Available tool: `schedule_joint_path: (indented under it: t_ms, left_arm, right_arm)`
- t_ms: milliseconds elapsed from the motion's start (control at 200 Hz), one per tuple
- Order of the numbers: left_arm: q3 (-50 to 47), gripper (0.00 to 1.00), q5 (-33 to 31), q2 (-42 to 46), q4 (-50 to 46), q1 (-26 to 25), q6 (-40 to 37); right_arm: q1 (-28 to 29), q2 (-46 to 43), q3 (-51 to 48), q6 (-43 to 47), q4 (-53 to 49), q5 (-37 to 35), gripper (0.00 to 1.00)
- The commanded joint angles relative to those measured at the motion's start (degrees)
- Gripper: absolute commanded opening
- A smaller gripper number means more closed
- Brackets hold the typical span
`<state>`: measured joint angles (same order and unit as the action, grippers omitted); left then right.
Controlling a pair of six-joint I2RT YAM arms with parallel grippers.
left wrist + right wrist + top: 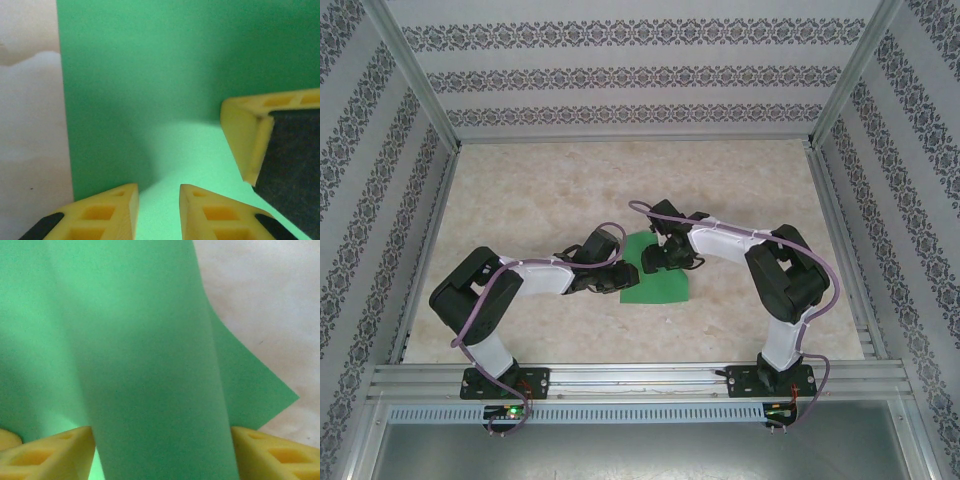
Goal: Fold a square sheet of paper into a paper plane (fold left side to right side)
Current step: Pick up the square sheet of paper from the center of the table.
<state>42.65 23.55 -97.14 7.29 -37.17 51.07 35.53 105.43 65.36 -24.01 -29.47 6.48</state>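
Note:
The square sheet of paper (660, 285) is bright green and lies mid-table between both grippers, its near edge nearly straight. My left gripper (613, 280) is at its left edge. In the left wrist view its yellow fingertips (159, 192) stand a little apart just above the flat sheet (150, 75), with nothing between them. One finger (245, 135) of the right gripper comes in from the right. My right gripper (665, 262) is over the sheet's far part. Its fingers (162, 432) are wide apart, and a raised, curled band of the paper (150, 390) fills the space between them.
The beige marbled table (620, 180) is bare around the sheet. Patterned walls with aluminium posts close in the left, back and right. A metal rail (640, 375) carrying both arm bases runs along the near edge.

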Motion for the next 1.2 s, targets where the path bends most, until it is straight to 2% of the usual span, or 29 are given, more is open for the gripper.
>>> schedule_joint_path:
  t_ms: [0, 150, 365, 615, 720, 894, 1064, 1194]
  left_arm:
    - [-1.3, 0.28, -0.9, -0.6, 1.5, -0.7, 1.0]
    - [-1.7, 0.30, -1.0, 0.8, 2.4, -0.7, 1.1]
    - [-2.0, 0.45, -2.0, 6.7, 0.0, 0.4, -1.1]
    - [-5.5, 0.61, -0.9, 19.7, -3.6, 6.9, -6.8]
    - [-8.2, 0.66, 3.5, 26.4, -2.2, 11.9, -8.6]
    - [-12.8, 0.76, 13.0, 37.8, 6.0, 19.2, -9.9]
    - [-11.4, 0.86, 20.7, 43.6, 10.0, 20.2, -10.8]
    - [-9.7, 0.89, 26.2, 43.4, 17.4, 20.1, -6.9]
  right_arm:
    - [0.5, -0.3, 1.3, -0.2, -2.3, 1.5, 0.63]
    - [0.3, -0.5, 1.0, 0.1, -2.1, 3.5, 0.52]
    - [-1.2, -3.4, -1.2, 0.8, 1.1, 10.1, 0.37]
    - [-5.4, -9.5, -5.7, 3.1, 8.4, 24.3, 0.34]
    - [-7.7, -12.7, -7.4, 4.4, 10.4, 30.6, 0.34]
    - [-11.3, -19.2, -10.3, 4.7, 15.3, 43.7, 0.33]
    - [-12.4, -25.3, -11.0, 3.6, 18.7, 53.8, 0.32]
    - [-12.3, -29.5, -10.6, 0.3, 22.8, 59.5, 0.32]
